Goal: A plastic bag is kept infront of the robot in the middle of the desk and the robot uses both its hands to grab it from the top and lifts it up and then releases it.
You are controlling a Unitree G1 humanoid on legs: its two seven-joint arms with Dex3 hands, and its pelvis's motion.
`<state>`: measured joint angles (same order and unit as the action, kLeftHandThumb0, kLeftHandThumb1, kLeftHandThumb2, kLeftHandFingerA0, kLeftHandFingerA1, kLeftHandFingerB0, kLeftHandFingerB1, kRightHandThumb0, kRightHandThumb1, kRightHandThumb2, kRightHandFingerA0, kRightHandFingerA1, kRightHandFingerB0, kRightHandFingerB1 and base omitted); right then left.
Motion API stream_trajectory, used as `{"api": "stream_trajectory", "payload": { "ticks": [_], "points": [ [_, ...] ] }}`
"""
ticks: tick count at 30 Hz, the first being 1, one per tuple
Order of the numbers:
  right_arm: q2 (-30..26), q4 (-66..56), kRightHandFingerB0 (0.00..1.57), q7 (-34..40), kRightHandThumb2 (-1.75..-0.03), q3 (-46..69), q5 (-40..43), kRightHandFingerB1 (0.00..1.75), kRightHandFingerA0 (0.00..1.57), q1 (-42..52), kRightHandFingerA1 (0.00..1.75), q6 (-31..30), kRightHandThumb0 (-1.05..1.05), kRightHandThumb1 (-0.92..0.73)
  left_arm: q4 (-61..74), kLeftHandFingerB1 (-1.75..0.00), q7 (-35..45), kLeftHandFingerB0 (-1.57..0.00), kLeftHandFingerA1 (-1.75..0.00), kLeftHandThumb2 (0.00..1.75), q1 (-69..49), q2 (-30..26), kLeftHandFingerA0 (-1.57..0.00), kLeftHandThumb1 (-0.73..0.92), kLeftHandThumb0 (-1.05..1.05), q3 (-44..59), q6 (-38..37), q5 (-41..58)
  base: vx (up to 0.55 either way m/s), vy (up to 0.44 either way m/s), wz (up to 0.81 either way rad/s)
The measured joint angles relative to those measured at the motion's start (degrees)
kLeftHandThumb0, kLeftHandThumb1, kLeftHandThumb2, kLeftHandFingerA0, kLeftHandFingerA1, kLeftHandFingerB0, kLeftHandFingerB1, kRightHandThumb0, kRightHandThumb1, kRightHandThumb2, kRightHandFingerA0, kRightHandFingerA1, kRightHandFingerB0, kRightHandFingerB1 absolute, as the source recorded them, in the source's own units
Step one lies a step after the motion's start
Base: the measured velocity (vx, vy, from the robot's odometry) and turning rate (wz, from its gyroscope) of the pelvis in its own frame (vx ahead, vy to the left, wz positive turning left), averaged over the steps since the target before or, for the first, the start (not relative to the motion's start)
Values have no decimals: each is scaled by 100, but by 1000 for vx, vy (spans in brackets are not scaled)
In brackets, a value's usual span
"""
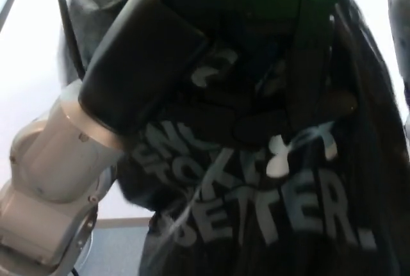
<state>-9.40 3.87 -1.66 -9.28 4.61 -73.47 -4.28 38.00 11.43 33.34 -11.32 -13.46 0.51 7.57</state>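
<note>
We see the dark plastic bag with pale block lettering (pixel 269 218) hanging close before the camera, filling most of the view, well above the white counter (pixel 32 64). Our left robot hand (pixel 218 119) is clenched on the bag's upper part, its black fingers (pixel 256 125) pressed into the film. Our right robot hand (pixel 314 64) sits at the bag's top; we cannot tell its grip. A black cable (pixel 67 29) loops beside the left forearm.
</note>
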Motion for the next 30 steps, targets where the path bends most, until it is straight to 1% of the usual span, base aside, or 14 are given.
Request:
{"api": "stream_trajectory", "payload": {
  "ticks": [1,2,4,5,6,7,13,14,15,16,25,28,29,30],
  "points": [
    [-58,245,94,2,-83,-70,-35,125,119,-118,140,4,10,-34,-37,-174,0,-66,-175,56,4,-8,-85,60,-16,15,1,-6,0,0,0],
    [-89,364,60,2,-72,-108,-51,175,85,-181,175,6,8,-39,-54,-175,0,-65,-175,56,6,-13,-85,60,-13,20,1,-8,0,0,0],
    [-219,868,58,2,-62,-252,-118,175,83,-430,175,12,13,-47,-124,-175,0,-65,-175,56,9,-28,-84,61,-13,48,4,-21,0,0,0],
    [-290,1160,97,3,-80,-340,-158,124,123,-567,138,18,10,-33,-177,-175,1,-63,-175,55,10,-37,-82,62,-19,63,4,-28,0,0,0],
    [-328,1290,97,3,-80,-383,-179,124,123,-631,138,20,10,-33,-204,-175,1,-63,-175,55,10,-39,-82,62,-19,68,5,-30,0,0,0],
    [-409,1591,61,5,-63,-462,-224,173,86,-774,175,23,6,-44,-263,-175,7,-64,-175,56,10,-42,-82,61,-18,69,6,-35,0,0,0],
    [-766,2970,63,85,-64,-793,-457,161,83,-1410,175,15,4,-44,-309,-175,88,-66,-175,56,58,-45,-82,60,-14,-4,3,-41,0,0,0],
    [-844,3267,97,111,-82,-847,-509,123,120,-1546,135,14,6,-32,-310,-175,111,-65,-175,56,67,-46,-82,60,-15,-30,3,-41,0,0,0],
    [-904,3490,97,130,-82,-886,-546,123,120,-1660,135,12,6,-32,-309,-175,131,-65,-175,56,73,-47,-82,60,-15,-53,3,-41,0,0,0],
    [-979,3768,65,160,-64,-932,-599,147,84,-1809,175,11,1,-45,-309,-175,154,-66,-175,56,80,-49,-82,61,-13,-85,3,-43,0,0,0],
    [-1605,5860,65,557,-60,-1193,-1095,175,86,-3032,175,5,-5,-53,-300,-175,424,-63,-175,56,147,-287,-80,64,-17,-250,2,-56,0,0,0],
    [-1812,6338,70,790,-56,-1217,-1255,153,88,-3376,174,5,-4,-59,-299,-175,522,-62,-175,56,164,-382,-80,62,-14,-297,2,-55,0,0,0],
    [-1875,6478,78,866,-60,-1217,-1308,100,88,-3480,161,5,-19,-55,-300,-175,556,-61,-175,55,171,-409,-77,62,-15,-313,2,-55,0,0,0],
    [-1941,6603,81,941,-59,-1208,-1355,92,91,-3580,157,5,-19,-54,-300,-175,588,-62,-175,56,179,-428,-80,63,-15,-331,2,-55,0,0,0]
  ]
}}
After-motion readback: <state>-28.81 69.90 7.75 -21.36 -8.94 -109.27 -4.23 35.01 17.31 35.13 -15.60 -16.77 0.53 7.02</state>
